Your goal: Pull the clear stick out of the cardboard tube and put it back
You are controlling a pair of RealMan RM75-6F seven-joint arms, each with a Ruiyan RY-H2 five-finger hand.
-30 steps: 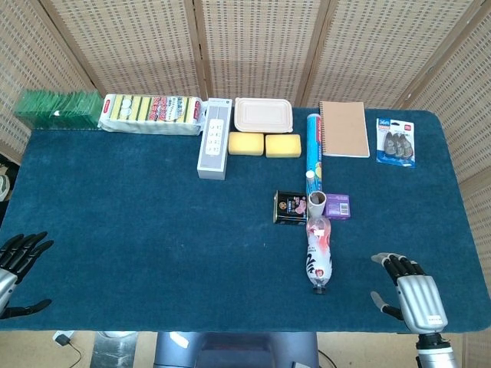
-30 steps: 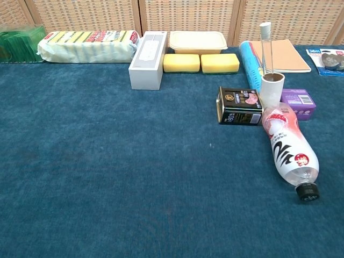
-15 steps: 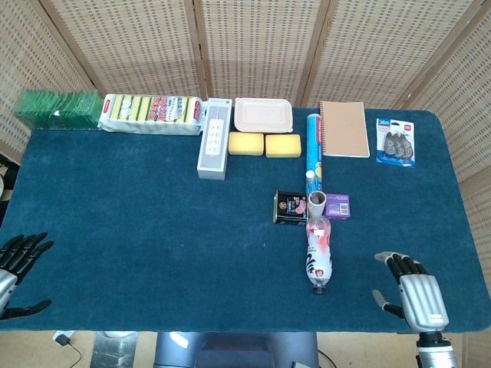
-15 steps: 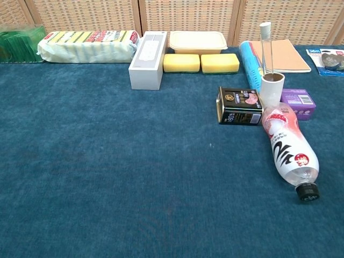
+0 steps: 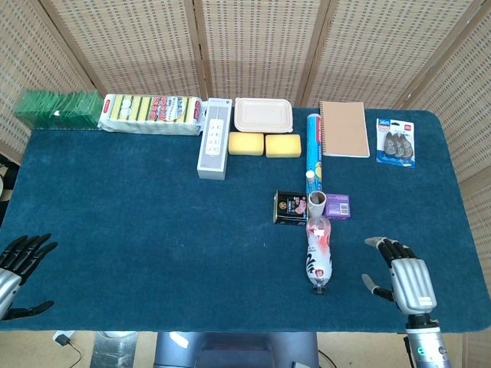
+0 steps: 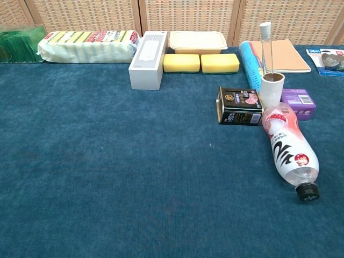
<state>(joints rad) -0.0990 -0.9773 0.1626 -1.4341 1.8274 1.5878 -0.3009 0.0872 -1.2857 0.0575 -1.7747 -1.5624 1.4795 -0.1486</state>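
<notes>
Table (image 5: 153,230) is blue cloth, clutter along the far edge. Bottle (image 6: 289,150) lies on its side, cap toward me, its far end right up against the tube (image 6: 272,90). Tube stands upright between the black tin (image 6: 239,106) and purple box (image 6: 297,103). Stick (image 6: 266,47) stands in the tube, long axis vertical, top well clear of the rim.

My right hand (image 5: 404,277) sits at the near edge, empty, fingers spread; tube is ahead and to its left. Left hand (image 5: 17,263) is at the near left corner, empty too, well apart. I judge the right takes it: reach forward-left past the bottle, then pull straight up.
</notes>
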